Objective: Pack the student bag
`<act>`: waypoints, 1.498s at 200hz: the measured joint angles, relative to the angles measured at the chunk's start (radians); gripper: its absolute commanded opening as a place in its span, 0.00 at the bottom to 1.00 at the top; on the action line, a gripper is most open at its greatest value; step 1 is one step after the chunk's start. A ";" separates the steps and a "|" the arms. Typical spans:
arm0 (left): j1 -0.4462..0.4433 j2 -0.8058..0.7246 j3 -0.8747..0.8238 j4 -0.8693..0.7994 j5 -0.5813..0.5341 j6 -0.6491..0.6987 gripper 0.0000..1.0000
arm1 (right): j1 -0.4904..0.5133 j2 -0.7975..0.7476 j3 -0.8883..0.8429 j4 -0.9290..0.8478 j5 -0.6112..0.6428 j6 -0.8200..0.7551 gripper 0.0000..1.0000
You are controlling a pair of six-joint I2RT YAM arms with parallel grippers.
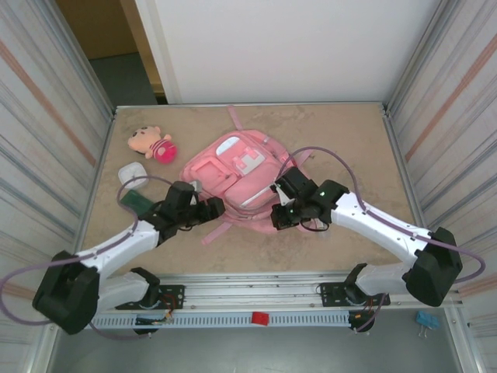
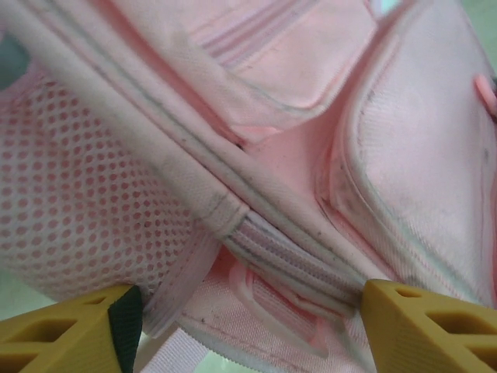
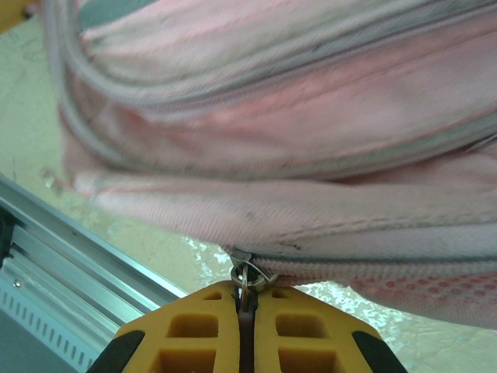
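Pink student bag (image 1: 233,175) lies flat in the middle of the table (image 1: 334,132), front pockets up. At its near-left edge, left gripper (image 1: 215,208) has its fingers spread wide and grips nothing, with the mesh pocket (image 2: 85,202) just ahead. At the near-right edge, right gripper (image 3: 247,299) is pinched closed on the metal zipper pull (image 3: 247,278).

Table (image 1: 349,140) bears student bag (image 1: 233,167), doll (image 1: 153,143), white case (image 1: 132,172).
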 measured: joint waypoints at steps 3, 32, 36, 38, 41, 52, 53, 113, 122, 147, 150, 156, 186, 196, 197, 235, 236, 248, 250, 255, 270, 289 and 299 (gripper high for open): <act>0.008 0.020 0.006 0.012 0.001 0.000 0.75 | 0.008 0.001 -0.001 0.007 0.001 0.007 0.00; 0.079 0.206 0.134 0.089 0.019 0.005 0.75 | 0.072 0.036 -0.003 0.095 0.001 0.043 0.00; 0.090 0.230 0.157 0.097 0.023 0.008 0.75 | 0.079 0.047 -0.003 0.111 0.000 0.048 0.00; 0.096 0.240 0.167 0.100 0.026 0.008 0.75 | 0.083 0.050 -0.003 0.120 0.000 0.052 0.00; 0.103 0.252 0.181 0.105 0.029 0.009 0.75 | 0.087 0.058 -0.003 0.132 -0.001 0.053 0.00; 0.134 0.294 0.234 0.122 0.046 0.010 0.76 | 0.097 0.090 -0.002 0.175 -0.003 0.068 0.00; 0.135 0.296 0.237 0.123 0.048 0.010 0.76 | 0.097 0.092 -0.002 0.178 -0.004 0.069 0.00; 0.195 0.079 0.247 0.065 0.097 -0.049 0.77 | 0.104 0.262 0.068 0.334 -0.051 0.105 0.00; 0.190 -0.009 0.195 0.047 0.101 -0.084 0.77 | 0.104 0.271 0.076 0.343 -0.056 0.105 0.00; 0.139 -0.223 0.033 0.008 0.104 -0.211 0.75 | 0.104 0.286 0.089 0.350 -0.077 0.104 0.00; 0.128 -0.243 0.013 0.002 0.103 -0.232 0.74 | 0.104 0.288 0.090 0.351 -0.079 0.105 0.00; 0.109 -0.273 -0.017 -0.009 0.100 -0.265 0.73 | 0.104 0.292 0.092 0.354 -0.084 0.105 0.00; 0.042 -0.325 -0.112 -0.004 0.079 -0.395 0.70 | 0.109 0.308 0.092 0.367 -0.107 0.105 0.00; 0.034 -0.315 -0.124 0.008 0.075 -0.423 0.70 | 0.111 0.310 0.092 0.369 -0.111 0.105 0.00; 0.033 -0.312 -0.125 0.010 0.074 -0.425 0.70 | 0.111 0.311 0.092 0.369 -0.111 0.105 0.00; 0.021 -0.172 -0.124 0.127 0.087 -0.471 0.65 | 0.117 0.312 0.092 0.372 -0.114 0.105 0.00; 0.020 -0.168 -0.124 0.130 0.088 -0.472 0.64 | 0.117 0.312 0.092 0.372 -0.114 0.105 0.00; 0.006 -0.119 -0.121 0.168 0.093 -0.478 0.58 | 0.117 0.312 0.092 0.372 -0.114 0.105 0.00; 0.004 -0.109 -0.121 0.177 0.092 -0.483 0.57 | 0.117 0.312 0.092 0.372 -0.114 0.105 0.00; -0.002 -0.092 -0.119 0.195 0.092 -0.483 0.53 | 0.117 0.312 0.092 0.371 -0.114 0.105 0.00; -0.013 -0.043 -0.107 0.243 0.091 -0.497 0.39 | 0.117 0.312 0.092 0.371 -0.114 0.105 0.00; -0.014 -0.001 -0.087 0.282 0.091 -0.493 0.15 | 0.117 0.312 0.092 0.370 -0.115 0.105 0.00; -0.014 0.009 -0.078 0.277 0.090 -0.477 0.07 | 0.117 0.311 0.092 0.369 -0.117 0.105 0.00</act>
